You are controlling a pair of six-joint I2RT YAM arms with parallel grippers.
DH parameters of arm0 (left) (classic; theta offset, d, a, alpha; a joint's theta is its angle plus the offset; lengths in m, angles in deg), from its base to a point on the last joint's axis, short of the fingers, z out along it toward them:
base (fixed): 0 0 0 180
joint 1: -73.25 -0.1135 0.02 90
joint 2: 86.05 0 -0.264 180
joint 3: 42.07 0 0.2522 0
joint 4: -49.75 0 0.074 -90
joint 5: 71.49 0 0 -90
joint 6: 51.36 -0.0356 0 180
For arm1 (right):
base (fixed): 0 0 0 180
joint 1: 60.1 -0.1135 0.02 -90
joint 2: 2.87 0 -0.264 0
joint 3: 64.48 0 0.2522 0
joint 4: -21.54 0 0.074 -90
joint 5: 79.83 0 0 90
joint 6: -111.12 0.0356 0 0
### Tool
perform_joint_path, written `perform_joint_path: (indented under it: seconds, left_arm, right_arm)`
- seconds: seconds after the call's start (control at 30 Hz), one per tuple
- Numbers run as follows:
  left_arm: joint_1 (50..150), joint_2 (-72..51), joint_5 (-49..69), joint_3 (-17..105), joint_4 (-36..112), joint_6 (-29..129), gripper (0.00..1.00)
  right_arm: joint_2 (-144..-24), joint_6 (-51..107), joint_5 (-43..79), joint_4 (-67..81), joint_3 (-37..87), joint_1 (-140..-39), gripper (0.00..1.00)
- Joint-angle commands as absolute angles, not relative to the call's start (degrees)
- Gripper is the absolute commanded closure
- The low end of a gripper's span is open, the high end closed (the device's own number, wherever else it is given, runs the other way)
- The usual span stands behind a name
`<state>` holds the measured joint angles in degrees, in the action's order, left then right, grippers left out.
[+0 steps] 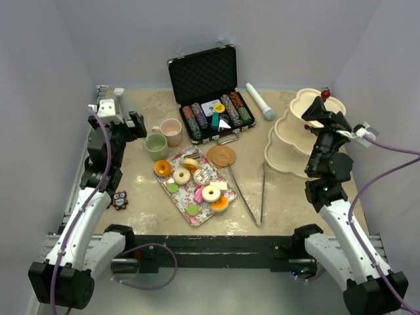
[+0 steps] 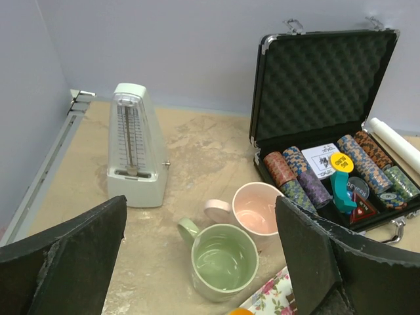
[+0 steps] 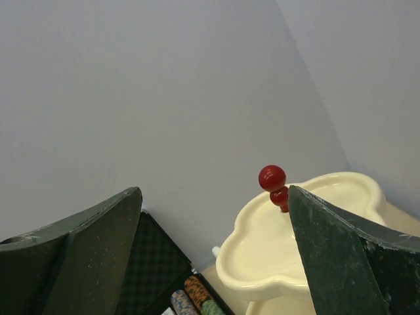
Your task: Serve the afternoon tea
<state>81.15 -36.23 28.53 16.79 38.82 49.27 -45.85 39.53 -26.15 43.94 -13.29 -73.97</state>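
Observation:
Toy donuts, macarons and cakes (image 1: 195,182) lie on a floral tray (image 1: 191,217) at the table's middle. A green cup (image 1: 156,146) (image 2: 222,260) and a pink cup (image 1: 172,130) (image 2: 257,209) stand side by side left of it. The cream three-tier stand (image 1: 292,131) (image 3: 308,243) with a red knob (image 3: 272,178) stands at the right. My left gripper (image 1: 134,123) (image 2: 200,256) is open and empty, above and just left of the cups. My right gripper (image 1: 314,113) (image 3: 213,252) is open and empty, raised over the stand.
An open black case of poker chips (image 1: 216,115) stands at the back. A white metronome (image 2: 134,146), a white microphone (image 1: 260,101), a round cork coaster (image 1: 222,155), metal tongs (image 1: 252,190) and a small owl figure (image 1: 119,199) lie around.

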Motion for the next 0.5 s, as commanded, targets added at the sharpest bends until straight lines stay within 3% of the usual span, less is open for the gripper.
perform_joint_path:
  seconds: [0.0,0.27,0.47]
  left_arm:
    - [81.1,-34.7,28.7,18.8,39.3,50.9,0.0]
    - [81.1,-34.4,28.4,18.8,39.6,51.3,0.0]
    - [81.1,-35.0,30.1,18.6,39.5,51.5,0.0]
  right_arm:
    - [-47.7,40.5,-23.8,41.4,-8.8,-73.9,0.02]
    - [-55.8,42.4,-9.4,31.1,-2.1,-75.5,0.02]
    - [-63.6,41.2,-9.0,20.5,3.2,-83.6,0.02]
